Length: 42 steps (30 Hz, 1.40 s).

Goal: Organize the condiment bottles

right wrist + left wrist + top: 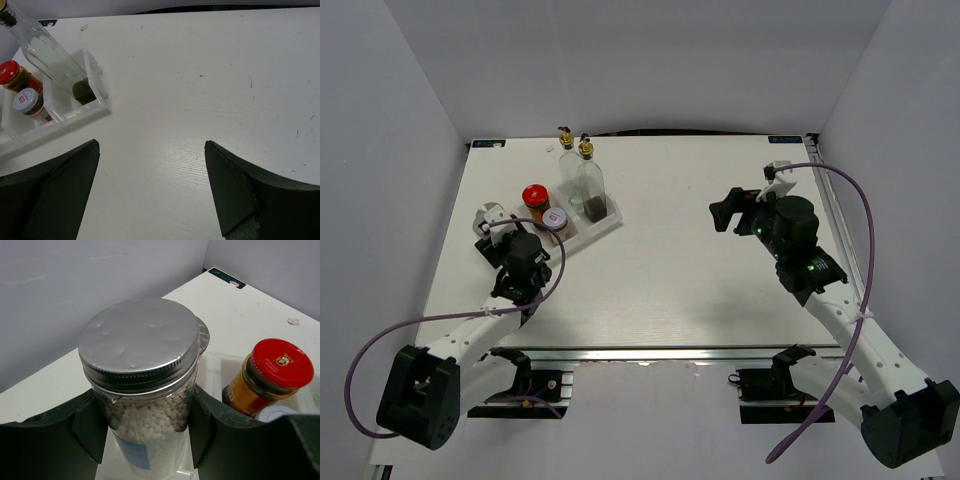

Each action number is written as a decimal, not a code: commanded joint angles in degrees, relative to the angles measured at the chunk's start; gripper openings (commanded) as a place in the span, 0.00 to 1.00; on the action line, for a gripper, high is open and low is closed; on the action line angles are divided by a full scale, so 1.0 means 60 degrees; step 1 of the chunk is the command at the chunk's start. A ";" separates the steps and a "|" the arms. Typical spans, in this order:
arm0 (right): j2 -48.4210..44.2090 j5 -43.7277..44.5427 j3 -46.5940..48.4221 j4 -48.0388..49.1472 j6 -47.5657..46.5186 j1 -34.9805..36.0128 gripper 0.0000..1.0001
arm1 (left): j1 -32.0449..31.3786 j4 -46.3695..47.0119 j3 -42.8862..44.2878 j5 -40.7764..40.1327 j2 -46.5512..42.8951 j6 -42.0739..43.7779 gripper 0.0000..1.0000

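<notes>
My left gripper (145, 427) is shut on a silver-capped shaker (142, 340) full of pale beads, its dark fingers (210, 425) pressed on both sides of the glass. The shaker is held upright above the left end of the white tray (605, 222). A second silver rim (204, 337) peeks out behind it. In the tray stand a red-lidded jar (536, 196), a small label-lidded jar (555, 218) and two tall clear bottles (590, 180) with gold pourers. My right gripper (725, 212) hovers open over bare table at the right, with nothing between its fingers (230, 190).
The tray (95, 107) lies diagonally at the back left of the table. Grey walls close in the table on the left, the back and the right. The arms' cables loop beside the table's near corners.
</notes>
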 commanded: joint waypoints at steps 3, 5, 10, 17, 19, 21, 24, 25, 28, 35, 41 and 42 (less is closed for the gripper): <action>-0.0156 -0.0123 -0.0045 0.0713 -0.0177 -0.0072 0.89 | 0.0620 0.2739 -0.0358 0.0373 0.0656 0.0150 0.21; -0.0157 -0.0094 -0.0088 0.0787 -0.0178 -0.0087 0.89 | 0.0941 0.3381 -0.0519 0.0707 0.0949 0.0077 0.23; -0.0186 -0.0166 -0.0132 0.0816 -0.0324 -0.0087 0.89 | 0.1104 0.3910 -0.0504 0.0958 0.1754 0.0032 0.33; -0.0142 -0.0239 -0.0221 0.0934 -0.0471 -0.0116 0.89 | 0.1133 0.5100 -0.0593 0.0958 0.3145 -0.0143 0.45; -0.0142 -0.0298 -0.0162 0.0904 -0.0500 -0.0102 0.89 | 0.1133 0.4780 -0.0476 0.0885 0.3220 -0.0303 0.48; -0.0186 -0.0328 -0.0191 0.0860 -0.0530 -0.0116 0.89 | 0.1133 0.4748 -0.0592 0.0695 0.3191 -0.0464 0.54; -0.0244 -0.0269 -0.0206 0.0860 -0.0544 -0.0102 0.89 | 0.1133 0.4632 -0.0797 0.0519 0.3031 -0.0859 0.74; -0.0273 -0.0298 -0.0235 0.0860 -0.0515 -0.0102 0.89 | 0.1133 0.4355 -0.0798 0.0533 0.3001 -0.0948 0.79; -0.0288 -0.0415 -0.0250 0.0875 -0.0471 -0.0116 0.90 | 0.1118 0.3637 -0.0768 0.0724 0.2840 -0.1212 0.88; -0.0215 -0.0606 -0.0264 0.0992 -0.0325 -0.0102 0.89 | 0.1031 0.3021 -0.0667 0.0811 0.2563 -0.1373 0.94; -0.0171 -0.0972 -0.0089 0.0773 -0.0471 -0.0116 0.89 | 0.0928 0.1033 -0.0025 0.1193 0.1479 -0.1825 0.98; -0.0186 -0.1045 -0.0016 0.0700 -0.0529 -0.0102 0.89 | 0.0928 -0.0002 0.0326 0.1076 0.0984 -0.2872 0.98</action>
